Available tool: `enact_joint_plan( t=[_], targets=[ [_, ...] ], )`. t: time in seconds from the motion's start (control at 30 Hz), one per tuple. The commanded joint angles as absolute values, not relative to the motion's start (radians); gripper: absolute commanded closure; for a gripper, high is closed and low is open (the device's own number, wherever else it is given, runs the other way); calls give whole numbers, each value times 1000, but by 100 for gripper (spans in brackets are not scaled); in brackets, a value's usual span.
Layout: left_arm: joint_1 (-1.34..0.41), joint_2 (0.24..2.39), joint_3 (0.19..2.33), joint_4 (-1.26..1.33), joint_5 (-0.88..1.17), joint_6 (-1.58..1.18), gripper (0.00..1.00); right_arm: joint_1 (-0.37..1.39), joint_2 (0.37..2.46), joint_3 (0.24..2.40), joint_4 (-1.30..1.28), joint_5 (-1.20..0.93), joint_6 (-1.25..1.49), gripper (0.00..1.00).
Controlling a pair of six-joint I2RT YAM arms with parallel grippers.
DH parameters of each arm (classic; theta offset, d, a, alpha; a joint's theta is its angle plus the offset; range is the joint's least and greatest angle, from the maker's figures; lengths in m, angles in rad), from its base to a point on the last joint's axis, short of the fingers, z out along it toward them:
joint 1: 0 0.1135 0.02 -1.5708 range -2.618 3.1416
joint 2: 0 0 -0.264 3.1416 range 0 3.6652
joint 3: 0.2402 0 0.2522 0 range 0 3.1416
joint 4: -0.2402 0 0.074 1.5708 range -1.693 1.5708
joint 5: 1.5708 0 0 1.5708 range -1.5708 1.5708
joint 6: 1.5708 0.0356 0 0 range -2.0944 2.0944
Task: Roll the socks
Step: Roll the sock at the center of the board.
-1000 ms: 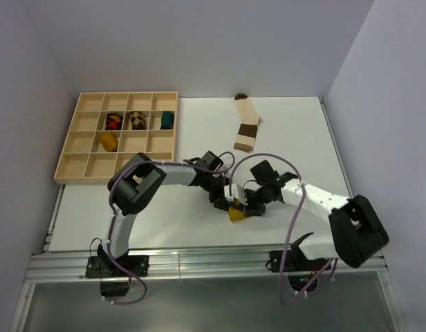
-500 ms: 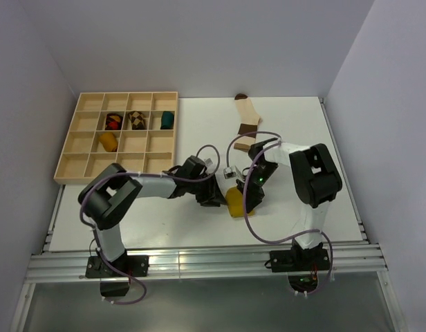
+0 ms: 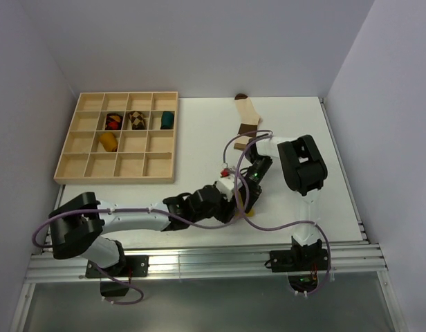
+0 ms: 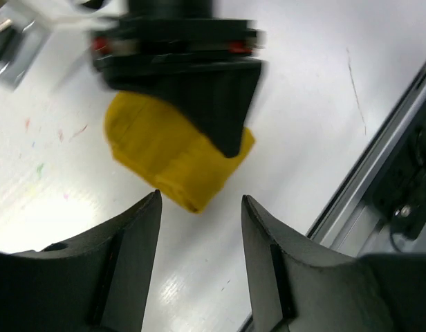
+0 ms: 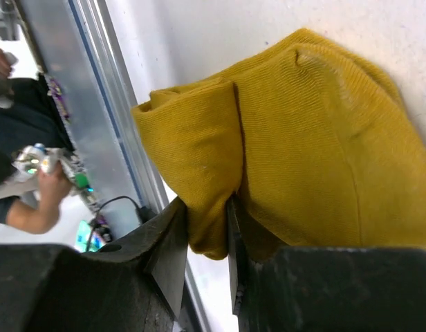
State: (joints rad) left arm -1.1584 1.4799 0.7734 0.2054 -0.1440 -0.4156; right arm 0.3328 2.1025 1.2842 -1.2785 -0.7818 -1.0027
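On the surface (image 3: 317, 138), near its front edge, the yellow sock (image 4: 175, 162) lay part-rolled, its long axis slanting across the gap of the left claw (image 4: 200, 202). You had the right claw (image 5: 206, 214) pinched narrow on a fold of the sock. The left claw stood wide and empty, with the sock just ahead of it

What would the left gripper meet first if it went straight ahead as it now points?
Most likely the mustard sock, pinched by the right gripper; it lies just ahead of the open left gripper, though depth is unclear.
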Motion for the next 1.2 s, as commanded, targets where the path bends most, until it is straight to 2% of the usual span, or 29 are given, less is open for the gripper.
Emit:
enact_joint_plan(
  t=[0.0,0.23,0.63,0.8,0.9,0.93,1.0,1.03,1.13,1.17],
  targets=[
    [-1238,1520,853,201,-311,-126,45,330,2149,1315,-1239,-707,-973,68],
    [-1382,1742,928,241,-465,-11,44,328,2220,1381,-1290,-719,-953,68],
    [-1388,1876,939,367,-604,182,44,328,2238,1394,-1313,-712,-953,68],
    [-1390,1888,934,361,-572,221,46,327,2246,1397,-1327,-715,-965,68],
    [-1387,1896,948,301,-474,238,49,325,2247,1404,-1325,-715,-956,68],
    [-1387,1904,965,267,-418,229,58,325,2246,1404,-1318,-716,-953,68],
    [-1384,1931,1018,165,-361,207,70,324,2232,1401,-1302,-713,-933,65],
    [-1382,1939,1040,129,-329,184,82,324,2226,1399,-1273,-715,-921,63],
    [-1364,1956,1092,23,-189,103,98,319,2180,1382,-1212,-719,-871,53],
    [-1352,1953,1095,11,-117,80,100,318,2166,1376,-1195,-726,-859,50]
  ],
)
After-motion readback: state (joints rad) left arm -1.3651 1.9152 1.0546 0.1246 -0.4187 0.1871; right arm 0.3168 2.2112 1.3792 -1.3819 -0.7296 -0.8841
